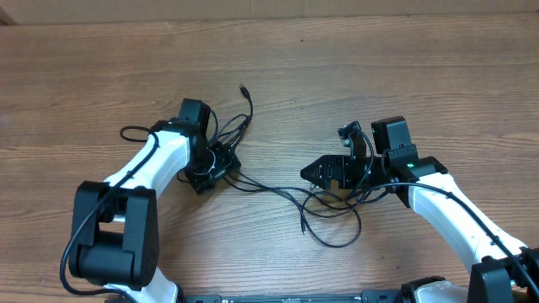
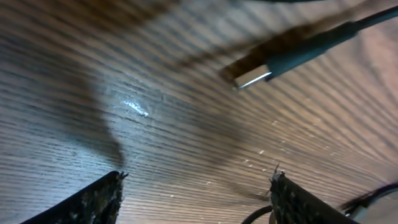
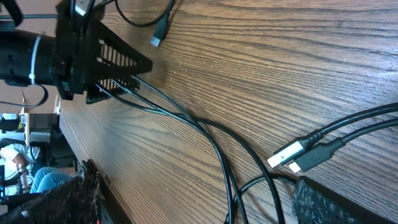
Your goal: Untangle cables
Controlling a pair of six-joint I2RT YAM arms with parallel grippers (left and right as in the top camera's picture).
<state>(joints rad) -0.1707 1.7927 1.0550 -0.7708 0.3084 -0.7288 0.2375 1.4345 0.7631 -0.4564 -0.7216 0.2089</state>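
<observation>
- The left claw [image 2: 198, 180] has its fingers [image 2: 93, 200] spread apart. Only bare tabletop [image 2: 155, 124] shows between them, and nothing is gripped.
- Ahead of the left claw, toward one finger's side, a silver-tipped plug [image 2: 254, 77] points back at the gap. Whether it rests on the wood or hangs just above it cannot be told.
- From overhead, the cables [image 1: 269, 187] bunch tightly around the left claw, with strands crossing beside and beneath it.
- One cord runs away from that bunch to a far plug [image 1: 243, 87], well beyond the left claw's wrist. Another bows out in a thin arc on the wrist's outer side.
- Several cords leave the bunch and run across the wood to the right claw [image 3: 196, 180].
- The right claw is opened wide and clamps nothing.
- The cords lie flat on the tabletop and pass straight through the gap between the right claw's fingers [image 3: 323, 205], closer to one finger than the other.
- A pair of plugs [image 3: 298, 157], one with a bright metal tip, lies side by side just in front of that nearer finger. Their cords lead off to the side.
- A slack loop [image 1: 337, 229] of cord lies beside the right claw, on the side toward the robot's base.
- In the right wrist view, the left claw sits well ahead with cords leading out from under it, and a small plug [image 3: 158, 36] lies near it.
</observation>
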